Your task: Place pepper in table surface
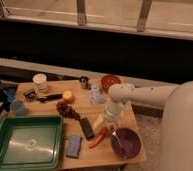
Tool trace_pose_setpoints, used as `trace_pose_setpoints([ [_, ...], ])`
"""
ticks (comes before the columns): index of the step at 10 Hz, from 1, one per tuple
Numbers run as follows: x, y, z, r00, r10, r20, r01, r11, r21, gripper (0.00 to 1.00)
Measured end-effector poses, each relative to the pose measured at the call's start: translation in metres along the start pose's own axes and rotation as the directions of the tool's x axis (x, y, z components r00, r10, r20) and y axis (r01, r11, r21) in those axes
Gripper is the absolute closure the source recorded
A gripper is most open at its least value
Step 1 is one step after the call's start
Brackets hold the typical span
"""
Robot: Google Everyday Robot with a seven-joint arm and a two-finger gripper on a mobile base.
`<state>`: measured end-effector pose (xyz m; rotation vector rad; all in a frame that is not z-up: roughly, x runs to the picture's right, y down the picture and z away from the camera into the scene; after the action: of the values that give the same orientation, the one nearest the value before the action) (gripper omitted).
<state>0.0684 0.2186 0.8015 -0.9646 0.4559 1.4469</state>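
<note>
A: Left to right, what do we see on the counter (42, 110)?
B: Far left, green tray (25, 145) on the near corner, blue cup (18, 106) just behind it. White tub (40, 81) at the back edge. Orange ball (68, 96) mid-counter, with a dark red bunch (65, 109) just in front of it, near the tray's far right corner.
A: Centre?
B: Blue sponge (74, 146) by the tray's right wall, near the front edge. Black remote (86, 128) just right of it, angled. Then we get the pepper (98, 138).
A: Where exactly?
B: Lying flat on the counter between the remote and the purple bowl (126, 142), slanted, upper end to the right. Gripper's yellow finger just behind it. We can't tell whether pepper and remote touch.
A: Gripper?
B: Gripper (110, 117) points down, just behind the pepper, on the white arm (140, 94) coming in from the right. It's open, not gripping. Contact with the pepper, we can't make out.
A: Rest of the right side?
B: Clear bottle (95, 94) and red bowl (110, 81) at the back, behind the gripper. Purple bowl sits on the front right corner.
</note>
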Motion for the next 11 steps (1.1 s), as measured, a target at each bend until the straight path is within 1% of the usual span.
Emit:
trace_pose_setpoints([
  [1,0.0,0.002,0.004,1.0,0.012,-0.008,-0.012,1.0,0.0,0.2],
  [4,-0.002,-0.004,0.003,0.999,0.043,0.005,-0.043,0.999,0.01,0.2],
  [7,-0.01,0.001,0.007,0.999,0.043,0.015,-0.043,0.999,0.013,0.2],
  [9,-0.014,0.001,0.006,0.999,0.046,0.023,-0.046,0.999,0.012,0.2],
  [10,-0.014,-0.001,0.007,0.999,0.049,0.022,-0.049,0.999,0.013,0.24],
  [11,-0.015,-0.001,0.008,0.999,0.05,0.019,-0.05,0.999,0.011,0.34],
])
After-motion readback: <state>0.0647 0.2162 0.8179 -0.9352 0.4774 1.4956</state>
